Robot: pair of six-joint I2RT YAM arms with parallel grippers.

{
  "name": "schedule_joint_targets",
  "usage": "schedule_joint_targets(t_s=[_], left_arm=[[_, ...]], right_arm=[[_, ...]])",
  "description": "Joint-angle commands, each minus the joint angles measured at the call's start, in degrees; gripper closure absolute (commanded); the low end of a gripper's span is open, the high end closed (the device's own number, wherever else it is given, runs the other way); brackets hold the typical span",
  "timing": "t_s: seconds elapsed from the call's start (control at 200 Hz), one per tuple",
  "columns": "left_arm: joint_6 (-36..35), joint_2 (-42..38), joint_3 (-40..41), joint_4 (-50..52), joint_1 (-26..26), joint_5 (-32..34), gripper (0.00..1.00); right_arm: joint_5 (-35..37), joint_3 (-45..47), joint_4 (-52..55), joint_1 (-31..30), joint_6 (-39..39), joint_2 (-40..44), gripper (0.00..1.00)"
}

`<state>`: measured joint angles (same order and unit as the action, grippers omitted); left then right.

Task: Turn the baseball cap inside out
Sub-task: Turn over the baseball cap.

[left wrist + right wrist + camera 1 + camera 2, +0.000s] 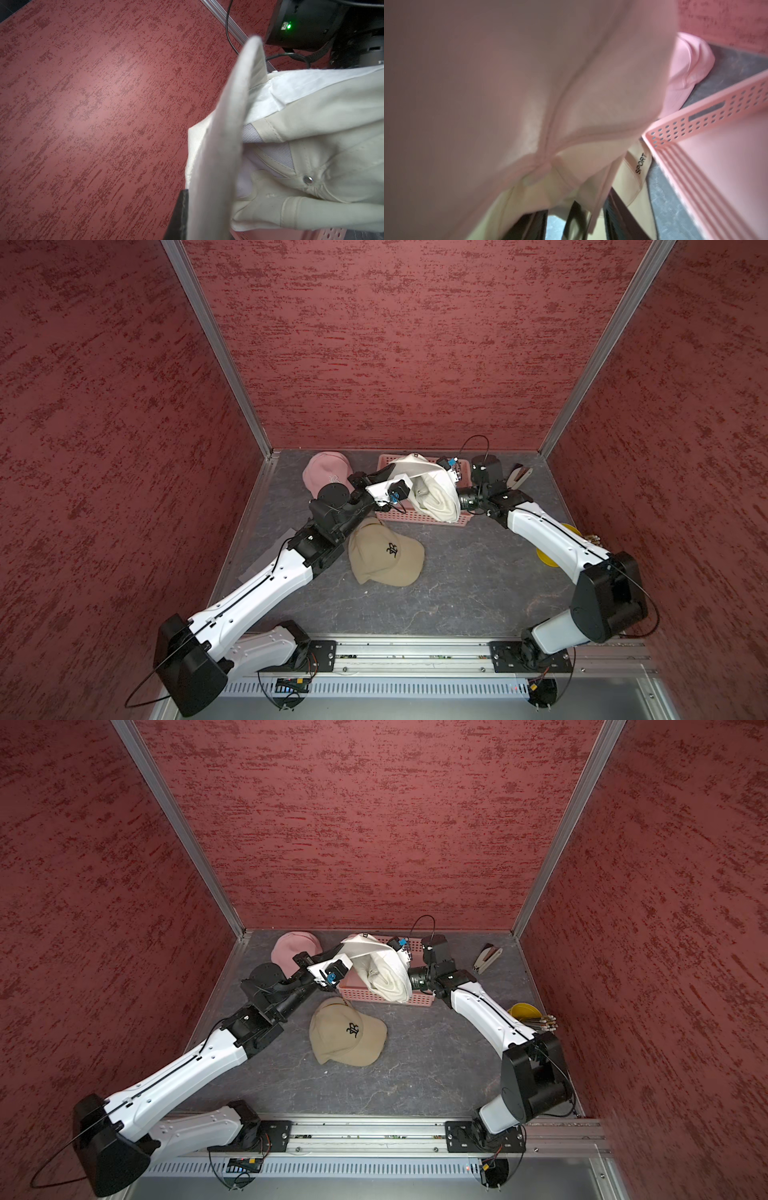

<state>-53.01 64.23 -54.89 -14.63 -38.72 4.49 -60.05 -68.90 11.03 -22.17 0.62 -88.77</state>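
Top views: in both, the white cap (434,489) is held up in the air over the basket (399,516), stretched between the two arms, with its folded crown hung across the basket's near rim. The left gripper (384,474) is placed at the basket's left-arm end, and its fingers are clamped together on the cap's brim. In the left wrist view one dark finger (181,212) is seen pressed against the blurred brim edge. Beyond it the cap's lining is turned to the camera, with taped seams and a metal rivet (308,180). The right gripper (569,223) is placed at the basket's other end and is largely covered by the crown. In the right wrist view its fingers (615,216) are seen apart under the draped cloth, with bare counter shown in the gap. Whether any cloth is caught between them cannot be told. Crown seams are seen converging close to those fingers. A tan cap (384,556) is laid on the counter (465,597) just in front of the basket, on the side of the arm bases, crown up, with a black emblem shown. A pink cap (326,472) is set beside the basket's left-arm end, near the back wall. A yellow cup (523,1010) is placed well apart from the basket, past its right-arm end.
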Motion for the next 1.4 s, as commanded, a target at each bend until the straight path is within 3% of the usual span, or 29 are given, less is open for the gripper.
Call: schedule_joint_targets(t_s=[0.0,0.085,0.14,0.296,0.401,0.571,0.872,1.037,1.102,1.222,1.282,1.392], left_arm=[[3.2,-0.5,-2.1,-7.1,-0.8,7.3,1.0],[-1.4,1.0,-1.8,-9.8,-2.2,12.9,1.0],[-2.4,1.8,-1.9,-11.3,-2.5,16.4,1.0],[-0.1,2.7,-2.1,-11.6,-2.5,21.1,1.0],[2.9,2.5,-2.5,-9.6,-2.5,21.5,1.0],[12.7,-2.0,-4.6,4.1,-2.5,10.1,1.0],[21.9,-7.9,-10.9,27.6,0.2,-11.7,1.0],[21.1,-7.3,-13.3,33.0,1.2,-14.2,1.0],[21.3,-6.8,-14.0,34.1,1.6,-15.5,1.0],[22.0,-6.1,-13.5,33.1,1.9,-14.9,1.0],[22.5,-5.9,-13.3,32.0,3.0,-14.6,1.0],[22.6,-5.5,-14.8,34.5,6.9,-19.3,1.0]], right_arm=[[1.4,-4.1,-3.6,0.4,12.5,-4.1,0.52],[5.4,-5.4,-5.9,0.7,21.1,-6.6,0.53],[9.8,-5.7,-6.3,0.8,25.8,-7.5,0.58],[16.5,-0.8,-16.3,0.9,38.2,-5.8,0.58],[21.6,1.1,-17.7,1.3,41.3,-3.0,0.51],[25.0,1.2,-17.6,3.2,38.6,1.5,0.41],[24.7,-9.0,-4.5,8.2,18.9,4.8,0.32],[26.2,-15.8,-1.9,10.9,19.9,2.5,0.32],[26.9,-15.7,-5.3,12.9,26.6,1.8,0.31],[20.3,-12.5,-17.8,16.4,39.7,0.2,0.32],[19.2,-12.8,-16.6,16.4,37.0,0.1,0.32],[19.2,-11.3,-11.2,16.5,23.1,1.6,0.32]])
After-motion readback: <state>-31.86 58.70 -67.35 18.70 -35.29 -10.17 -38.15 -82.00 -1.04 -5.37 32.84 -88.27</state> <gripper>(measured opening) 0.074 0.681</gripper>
